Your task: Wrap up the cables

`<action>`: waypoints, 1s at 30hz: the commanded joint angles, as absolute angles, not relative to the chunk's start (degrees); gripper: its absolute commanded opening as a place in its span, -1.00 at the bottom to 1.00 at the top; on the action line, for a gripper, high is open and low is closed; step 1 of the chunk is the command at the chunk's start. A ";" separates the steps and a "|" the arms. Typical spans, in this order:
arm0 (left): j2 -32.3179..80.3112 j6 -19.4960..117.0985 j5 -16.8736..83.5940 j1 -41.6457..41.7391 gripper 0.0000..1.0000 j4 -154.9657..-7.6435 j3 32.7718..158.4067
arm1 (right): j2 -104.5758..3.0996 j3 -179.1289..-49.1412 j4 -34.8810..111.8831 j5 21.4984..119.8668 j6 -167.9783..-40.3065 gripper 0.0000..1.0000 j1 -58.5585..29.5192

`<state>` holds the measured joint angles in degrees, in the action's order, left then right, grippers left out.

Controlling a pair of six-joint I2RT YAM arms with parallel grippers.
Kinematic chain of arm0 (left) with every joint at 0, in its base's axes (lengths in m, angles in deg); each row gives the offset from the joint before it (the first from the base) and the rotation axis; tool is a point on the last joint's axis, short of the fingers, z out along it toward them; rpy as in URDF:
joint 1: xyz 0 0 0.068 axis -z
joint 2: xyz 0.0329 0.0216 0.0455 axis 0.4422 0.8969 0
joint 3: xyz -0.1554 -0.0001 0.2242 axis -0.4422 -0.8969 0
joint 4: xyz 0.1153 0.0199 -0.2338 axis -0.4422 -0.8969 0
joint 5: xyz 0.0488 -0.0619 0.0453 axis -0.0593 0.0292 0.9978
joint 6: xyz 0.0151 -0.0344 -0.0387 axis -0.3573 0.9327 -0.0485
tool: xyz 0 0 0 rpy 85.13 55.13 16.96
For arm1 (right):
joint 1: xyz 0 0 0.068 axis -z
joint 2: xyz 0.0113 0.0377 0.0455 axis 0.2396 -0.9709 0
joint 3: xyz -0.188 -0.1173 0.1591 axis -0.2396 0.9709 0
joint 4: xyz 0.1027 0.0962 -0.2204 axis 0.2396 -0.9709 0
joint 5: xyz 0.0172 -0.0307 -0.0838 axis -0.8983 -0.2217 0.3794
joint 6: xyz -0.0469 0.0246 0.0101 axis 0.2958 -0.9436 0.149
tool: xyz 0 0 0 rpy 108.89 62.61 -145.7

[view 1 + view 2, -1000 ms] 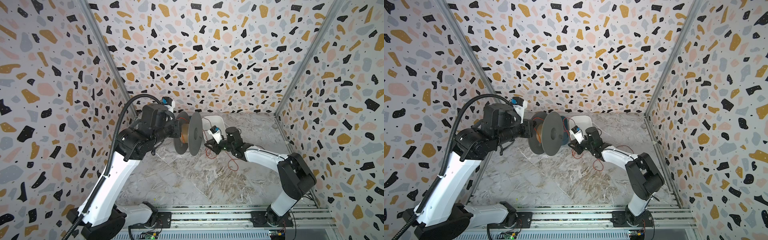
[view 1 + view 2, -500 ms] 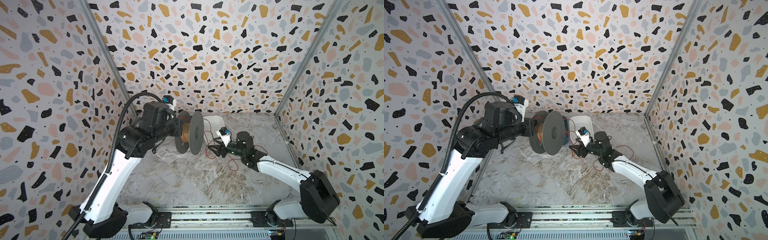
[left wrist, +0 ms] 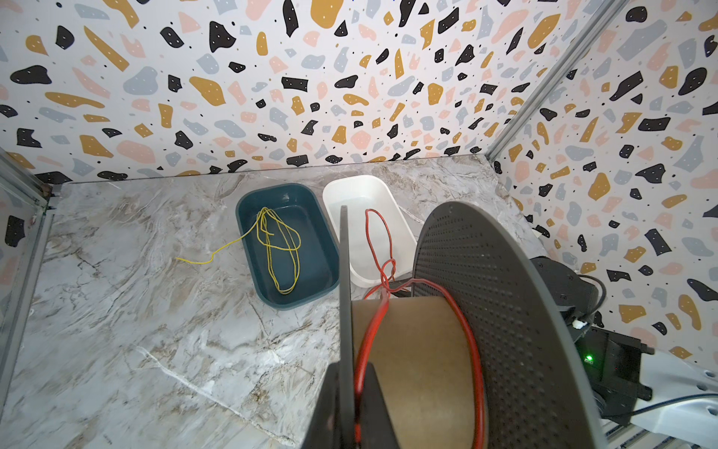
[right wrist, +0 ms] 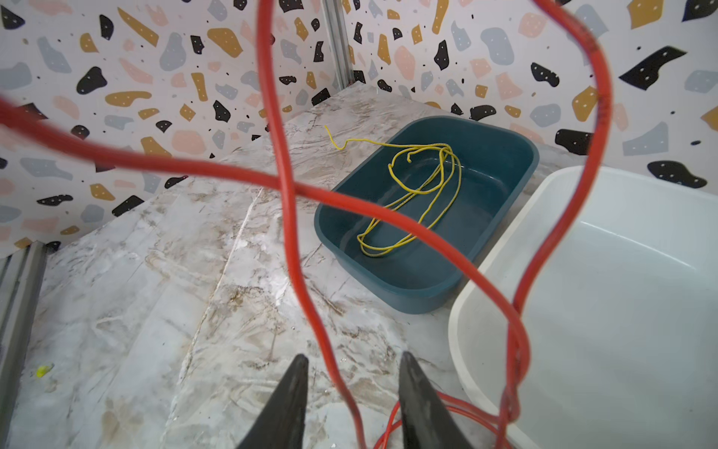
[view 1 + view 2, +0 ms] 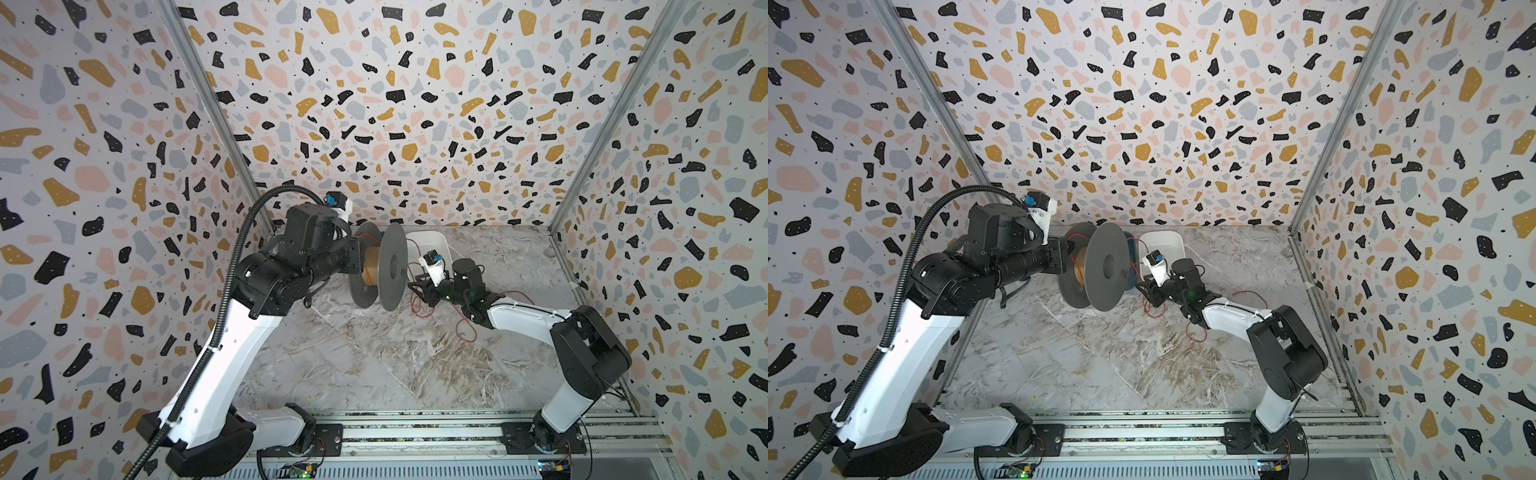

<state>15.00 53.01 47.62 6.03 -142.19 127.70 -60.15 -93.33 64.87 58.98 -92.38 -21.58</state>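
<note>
A grey spool (image 5: 392, 266) (image 5: 1108, 266) with a brown core is held in the air, and my left gripper (image 3: 351, 373) is shut on its near flange (image 3: 345, 272). The red cable (image 3: 480, 369) lies in a loose turn round the core. From there it loops over the white bin and trails onto the table (image 5: 465, 332) (image 5: 1152, 309). My right gripper (image 5: 415, 286) (image 5: 1144, 289) hovers just right of the spool among the red loops. In the right wrist view its fingers (image 4: 351, 361) stand apart, open. One red strand (image 4: 287, 194) runs between them unpinched.
A teal bin (image 3: 248, 217) (image 4: 505, 155) at the back holds a yellow wire (image 3: 287, 241) whose end trails onto the table. A white bin (image 3: 361, 186) (image 4: 582, 272) (image 5: 428, 241) stands beside it, behind the spool. Patterned walls enclose the marble table (image 5: 374, 365).
The right arm drew back to the right half a second ago and has returned close to the spool. The left arm and spool have barely moved.
</note>
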 commanded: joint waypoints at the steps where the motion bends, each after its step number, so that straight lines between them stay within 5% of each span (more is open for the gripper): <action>1: 13.30 53.73 46.80 5.77 -1.00 -136.48 127.77 | -59.08 -95.49 65.92 62.23 -94.25 -0.64 -21.71; 5: 13.70 52.58 48.62 4.41 -1.00 -137.35 128.53 | -55.85 -93.08 63.50 62.23 -97.29 -1.00 -18.87; 18: 15.71 50.31 55.28 -1.54 -1.00 -138.54 133.34 | -36.39 -88.74 42.09 63.41 -105.65 -1.00 -0.43; 30: 18.83 49.42 67.71 -6.06 -1.00 -142.18 138.84 | -34.36 -83.97 32.36 64.35 -110.04 -1.00 26.72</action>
<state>18.84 49.71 63.64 -4.33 -145.49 137.32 -34.60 -84.24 36.13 62.85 -109.34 23.32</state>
